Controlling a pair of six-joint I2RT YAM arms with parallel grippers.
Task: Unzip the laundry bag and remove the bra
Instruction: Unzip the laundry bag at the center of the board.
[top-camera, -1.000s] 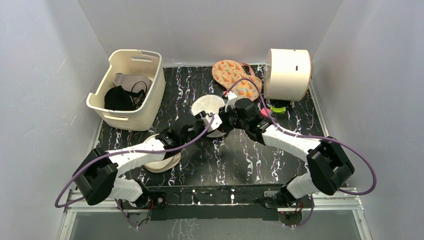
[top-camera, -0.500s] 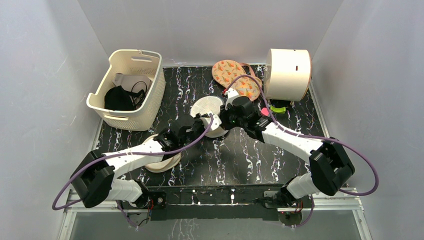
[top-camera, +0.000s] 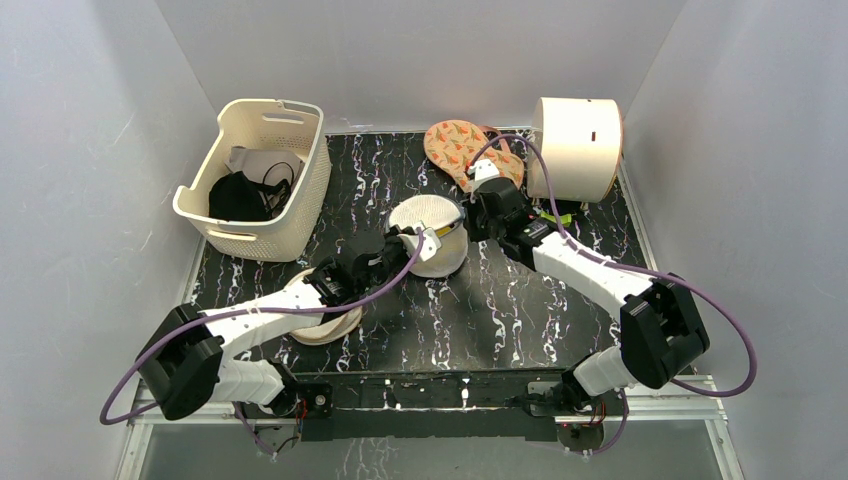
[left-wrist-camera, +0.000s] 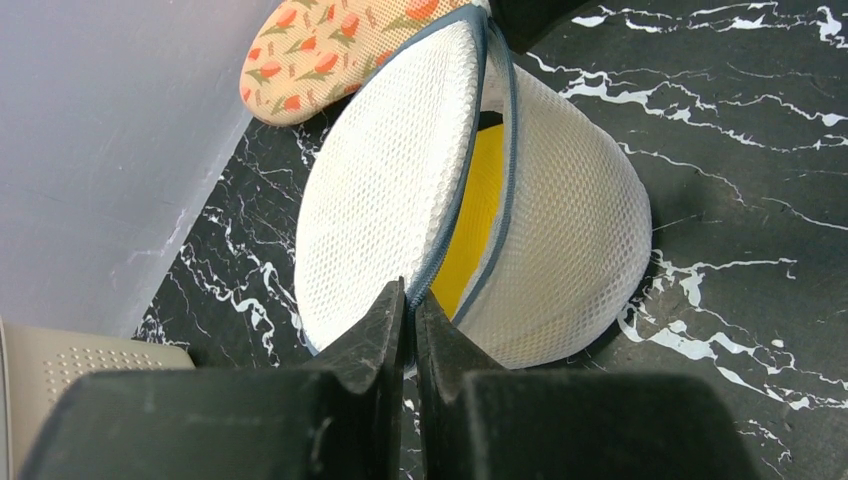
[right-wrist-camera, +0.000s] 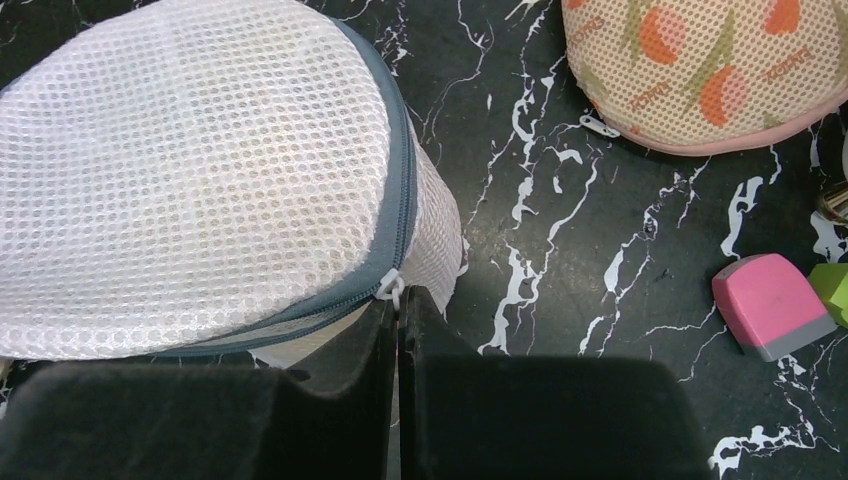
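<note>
Left wrist view: left claw (left-wrist-camera: 410, 305) pinched together on the rim of the round white mesh laundry bag (left-wrist-camera: 370, 190), yellow bra (left-wrist-camera: 472, 225) showing in the gap just ahead; right claw (right-wrist-camera: 398, 300) clamps the small white zipper pull (right-wrist-camera: 393, 288). Anchor firmly, then draw along the dark grey zipper (right-wrist-camera: 404, 200)

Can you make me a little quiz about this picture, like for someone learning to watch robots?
1. True or false: the round white mesh laundry bag is zipped all the way shut.
2. Which colour of the soft padded bra peeks through the bag's gap? A yellow, B green, C blue.
3. What dark thing lies in the cream plastic basket?

Key: 1 false, a gap shows along the zipper rim. 2 A. 3 a black garment.
</note>
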